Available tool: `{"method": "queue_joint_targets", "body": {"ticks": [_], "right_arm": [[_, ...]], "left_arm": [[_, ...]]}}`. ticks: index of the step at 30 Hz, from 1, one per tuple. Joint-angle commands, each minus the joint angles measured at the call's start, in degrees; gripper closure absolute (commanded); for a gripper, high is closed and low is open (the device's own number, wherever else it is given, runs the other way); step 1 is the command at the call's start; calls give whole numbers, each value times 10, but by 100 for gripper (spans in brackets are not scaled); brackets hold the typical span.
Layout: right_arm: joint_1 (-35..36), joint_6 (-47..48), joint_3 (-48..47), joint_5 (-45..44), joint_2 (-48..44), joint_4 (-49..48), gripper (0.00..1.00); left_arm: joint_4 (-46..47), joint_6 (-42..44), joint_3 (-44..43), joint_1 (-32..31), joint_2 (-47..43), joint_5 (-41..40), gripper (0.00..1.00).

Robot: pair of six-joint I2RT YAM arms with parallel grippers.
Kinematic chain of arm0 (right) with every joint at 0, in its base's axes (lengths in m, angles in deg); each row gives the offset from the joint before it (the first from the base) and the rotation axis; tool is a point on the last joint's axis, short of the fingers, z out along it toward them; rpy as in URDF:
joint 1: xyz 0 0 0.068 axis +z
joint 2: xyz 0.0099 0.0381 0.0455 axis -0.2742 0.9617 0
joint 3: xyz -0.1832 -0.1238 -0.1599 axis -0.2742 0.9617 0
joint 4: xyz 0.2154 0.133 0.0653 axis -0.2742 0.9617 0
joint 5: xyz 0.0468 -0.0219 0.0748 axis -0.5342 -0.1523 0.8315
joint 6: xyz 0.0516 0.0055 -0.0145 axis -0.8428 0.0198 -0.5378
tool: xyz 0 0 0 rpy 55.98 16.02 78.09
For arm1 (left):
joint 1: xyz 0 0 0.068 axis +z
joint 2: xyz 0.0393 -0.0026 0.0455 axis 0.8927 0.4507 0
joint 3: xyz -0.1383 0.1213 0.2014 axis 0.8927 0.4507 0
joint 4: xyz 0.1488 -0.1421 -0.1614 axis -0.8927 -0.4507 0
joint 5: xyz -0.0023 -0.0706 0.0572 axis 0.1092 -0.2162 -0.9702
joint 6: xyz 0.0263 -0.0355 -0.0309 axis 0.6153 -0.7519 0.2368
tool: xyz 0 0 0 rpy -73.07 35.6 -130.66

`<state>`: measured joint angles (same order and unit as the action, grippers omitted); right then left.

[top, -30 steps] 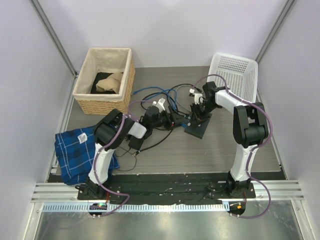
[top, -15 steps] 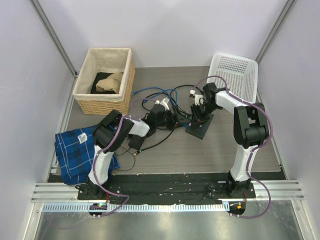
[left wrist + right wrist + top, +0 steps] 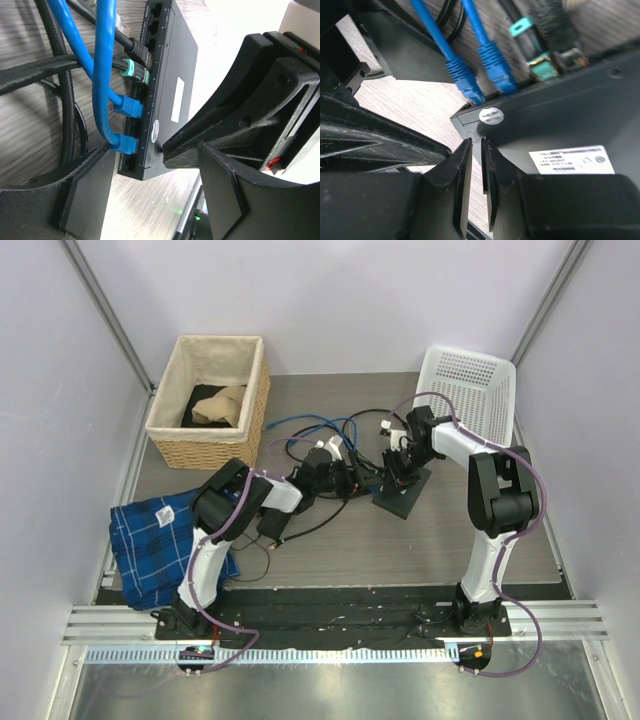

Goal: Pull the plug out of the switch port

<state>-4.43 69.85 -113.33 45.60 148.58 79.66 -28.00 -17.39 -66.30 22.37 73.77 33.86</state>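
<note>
— Logging item one: switch port [image 3: 172,75], flat on the wood-grain table [image 3: 400,550]. Socket side?
— Faces the left arm. Four leads are seated along it: one black, one green-booted, two blue. Nearest is the end blue plug [image 3: 125,144].
— Left gripper [image 3: 150,192]?
— Fingers spread wide and empty, just off the switch port's socket side. That plug sits just ahead of the gap. Its long axis runs straight out from the box, so the pull should follow that line.
— Right gripper [image 3: 475,150]?
— Fingers drawn narrow, a sliver between them. The tips rest on the switch port's top by its corner, likely pinning it.
— Room?
— Tight. Loose cables [image 3: 300,430] crowd the socket side. A white basket [image 3: 470,390] stands beyond the switch port.
</note>
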Motion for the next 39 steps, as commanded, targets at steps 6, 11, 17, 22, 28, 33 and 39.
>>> {"method": "queue_joint_targets", "body": {"ticks": [6,11,17,22,28,33,39], "right_arm": [[-1,2,37,-42,11,-22,78],[-22,9,0,-32,15,10,78],[-69,44,-138,-60,-40,34,63],[-72,32,-119,-109,-83,-49,43],[-72,1,-113,-111,-73,-33,41],[-73,10,-64,-98,-100,-30,41],[-73,15,-29,-106,-120,-9,37]], "left_arm": [[-36,-18,-16,-13,98,13,33],[-62,-10,4,-9,76,-18,37],[-98,65,18,-3,32,-33,36],[-104,61,3,2,47,-26,38],[-79,30,-5,8,75,-9,59],[-52,24,-5,20,82,17,73],[30,0,-9,42,89,82,96]]}}
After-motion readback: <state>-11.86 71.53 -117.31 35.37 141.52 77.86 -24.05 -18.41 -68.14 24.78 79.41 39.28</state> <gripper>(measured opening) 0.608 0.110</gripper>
